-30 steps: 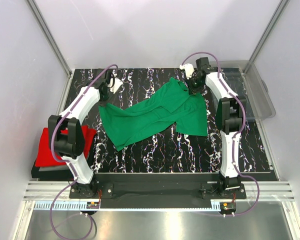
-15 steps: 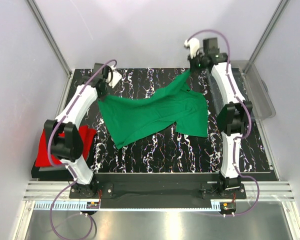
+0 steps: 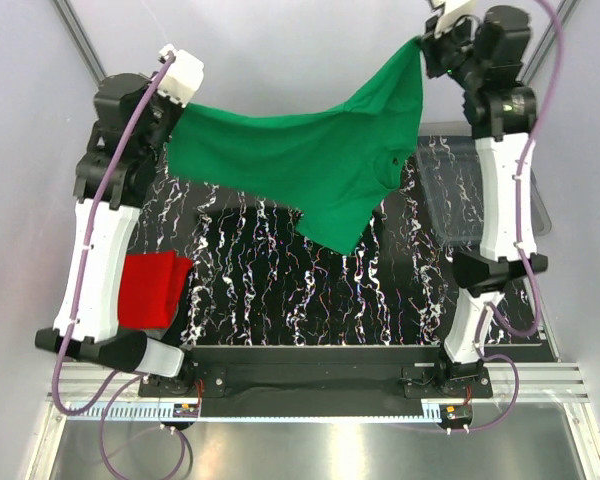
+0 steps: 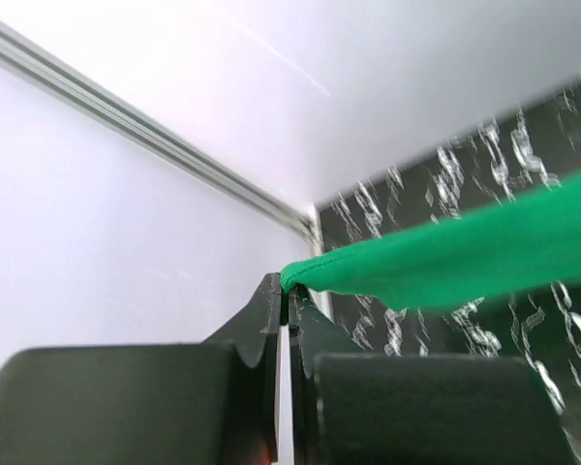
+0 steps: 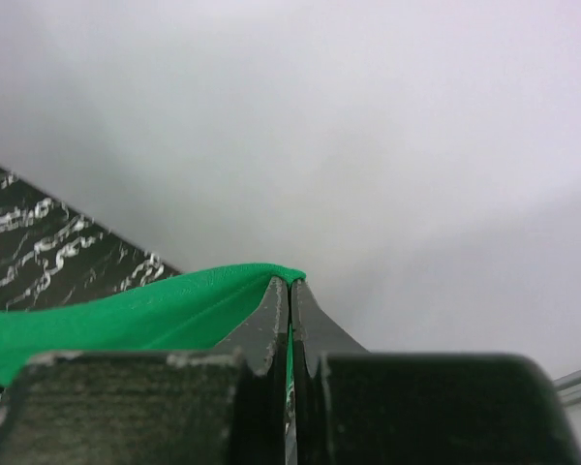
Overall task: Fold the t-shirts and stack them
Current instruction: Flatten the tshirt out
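High over the black marbled table (image 3: pixel 280 300), the bright green t-shirt (image 3: pixel 310 165) hangs stretched between the two arms like a sagging banner. The left gripper (image 4: pixel 286 295) is clamped on one edge of the cloth, its jaws pressed together with a roll of green fabric pinched at the tips. The right gripper (image 5: pixel 290 291) is closed the same way on the opposite end, with a thin line of green showing between its fingers. From the overhead view the right end sits higher than the left. The shirt's loose bulk drops to a point below the middle. Whether that lowest tip touches the table cannot be told from above.

At the table's left edge, partly behind the left arm, the red t-shirt (image 3: pixel 150 290) lies folded into a neat rectangle. It looks like finished work and the start of the stack. No grey tee can be made out; the left arm covers the spot just below the red one. A clear plastic bin (image 3: pixel 500 200) sits at the far right, behind the right arm.

By my reading the task is partway through. One shirt is folded and set aside. The green one is only spread in the air, with no fold made in it yet. It has yet to be laid flat, folded into a rectangle and placed on the pile at the left.
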`<state>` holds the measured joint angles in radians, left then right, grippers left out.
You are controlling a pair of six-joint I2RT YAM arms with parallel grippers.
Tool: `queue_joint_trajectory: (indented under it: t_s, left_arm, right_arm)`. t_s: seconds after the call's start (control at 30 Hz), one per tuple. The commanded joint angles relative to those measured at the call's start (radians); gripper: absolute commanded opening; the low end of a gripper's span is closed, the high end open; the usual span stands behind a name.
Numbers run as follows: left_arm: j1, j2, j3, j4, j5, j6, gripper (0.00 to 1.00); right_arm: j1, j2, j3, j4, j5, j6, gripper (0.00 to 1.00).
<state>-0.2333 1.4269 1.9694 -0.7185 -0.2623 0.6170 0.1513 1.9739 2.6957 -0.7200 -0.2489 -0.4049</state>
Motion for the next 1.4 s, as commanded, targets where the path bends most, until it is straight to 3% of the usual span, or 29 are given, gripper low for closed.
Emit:
queue_joint_trajectory:
  t_s: [0.0, 0.23, 0.6, 0.83, 1.23, 1.37]
  left_arm:
    - [-0.011, -0.039, 0.003, 0.094, -0.037, 0.079, 0.00]
    - [-0.011, -0.170, -0.147, 0.183, -0.061, 0.133, 0.00]
    - [-0.014, -0.227, -0.158, 0.110, -0.022, 0.050, 0.00]
    - [-0.026, -0.246, -0.037, -0.012, 0.009, 0.009, 0.00]
    - [-0.054, -0.293, 0.154, -0.032, 0.040, 0.015, 0.00]
    - [-0.054, -0.324, 0.141, -0.047, 0.057, 0.013, 0.00]
  right_arm:
    - [-0.001, -0.125, -0.013, 0.105, 0.029, 0.025, 0.00]
    - [-0.002, -0.274, -0.138, 0.119, 0.056, 0.012, 0.00]
    - [-0.001, -0.474, -0.297, 0.097, 0.024, 0.014, 0.00]
    - [-0.001, -0.452, -0.096, -0.079, 0.005, 0.074, 0.00]
    - [-0.001, -0.584, -0.074, -0.016, 0.005, 0.015, 0.00]
    - [-0.001, -0.636, -0.086, -0.021, 0.003, 0.028, 0.00]
